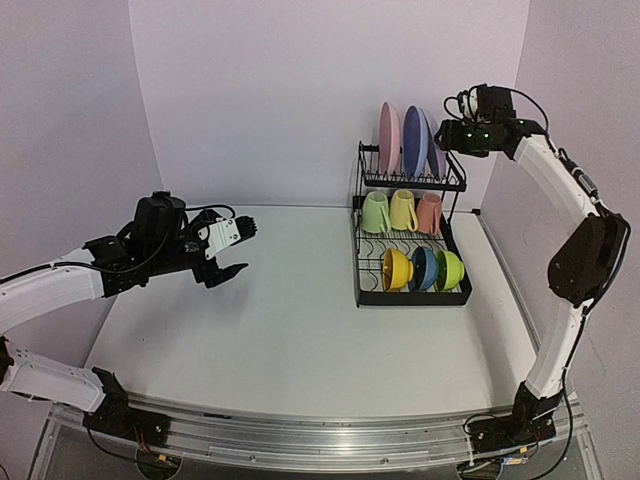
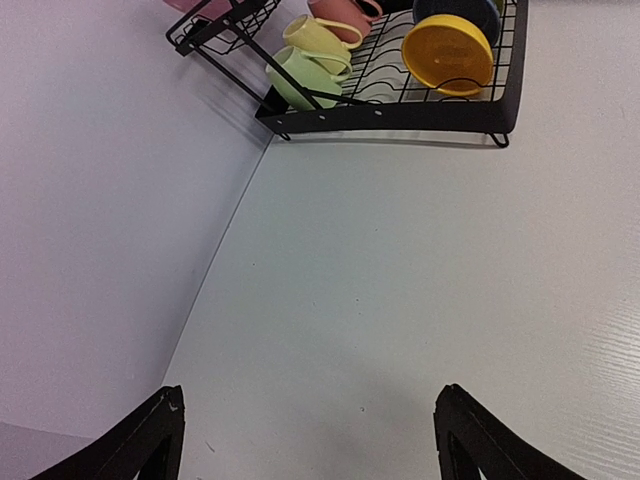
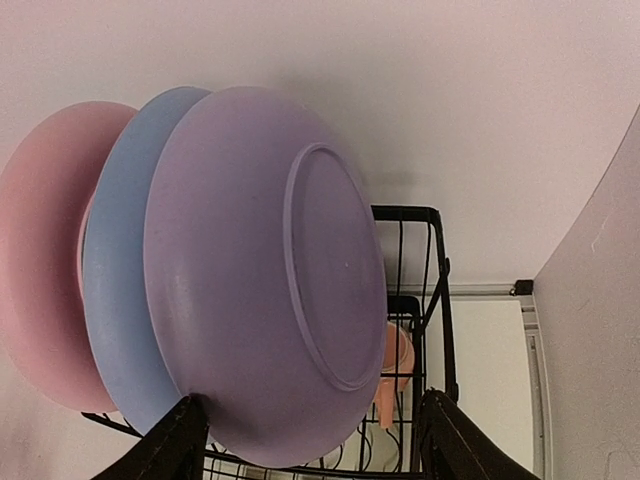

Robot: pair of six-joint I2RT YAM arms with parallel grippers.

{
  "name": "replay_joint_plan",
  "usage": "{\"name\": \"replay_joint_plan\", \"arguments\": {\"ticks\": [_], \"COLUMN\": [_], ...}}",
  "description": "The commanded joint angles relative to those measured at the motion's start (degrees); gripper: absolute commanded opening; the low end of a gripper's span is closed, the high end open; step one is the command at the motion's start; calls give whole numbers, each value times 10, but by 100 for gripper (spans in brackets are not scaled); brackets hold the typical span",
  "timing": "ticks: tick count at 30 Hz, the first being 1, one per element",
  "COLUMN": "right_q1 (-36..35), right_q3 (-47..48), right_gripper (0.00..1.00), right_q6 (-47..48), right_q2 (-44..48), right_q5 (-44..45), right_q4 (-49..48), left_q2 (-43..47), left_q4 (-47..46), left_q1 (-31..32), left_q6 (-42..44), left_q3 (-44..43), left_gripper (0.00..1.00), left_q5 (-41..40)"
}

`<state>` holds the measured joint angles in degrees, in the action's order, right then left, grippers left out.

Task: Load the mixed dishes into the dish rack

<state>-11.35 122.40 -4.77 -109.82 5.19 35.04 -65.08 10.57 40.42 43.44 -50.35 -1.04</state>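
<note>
My open right gripper point(image 3: 312, 405) sits beside the matte lilac plate point(image 3: 250, 260); clipping it could topple it off the black wire dish rack point(image 3: 437, 290).

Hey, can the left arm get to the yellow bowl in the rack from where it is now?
Probably yes: only bare table lies between the open left pincer and the yellow bowl, which stands at the dish rack's near left corner.

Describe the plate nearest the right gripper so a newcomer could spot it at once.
The black dish rack stands far right on the table. Three plates stand on edge on its upper shelf. Yours is the lilac plate, rightmost, beside the blue plate.
</note>
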Motion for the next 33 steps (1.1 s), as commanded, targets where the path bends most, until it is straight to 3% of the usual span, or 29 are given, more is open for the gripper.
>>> {"name": "replay_joint_plan", "arguments": {"ticks": [1,14,24,33], "right_q1": [-3,-4,-11,-23], "right_q3": [21,-75,-57,-35], "right_gripper": [68,74,86,87], "right_q6": [-42,34,65,106], "right_q2": [-14,59,28,-7], "right_q5": [20,-65,-41,9], "right_q4": [-18,-104,-103,-101], "left_q2": [13,18,14,11], "left_q4": [0,1,1,3], "left_q1": [-4,-10,-10,-11], "left_q6": [-2,0,2,2], "left_q3": [2,10,5,0], "left_gripper": [86,86,86,85], "left_q5": [9,14,25,25]}}
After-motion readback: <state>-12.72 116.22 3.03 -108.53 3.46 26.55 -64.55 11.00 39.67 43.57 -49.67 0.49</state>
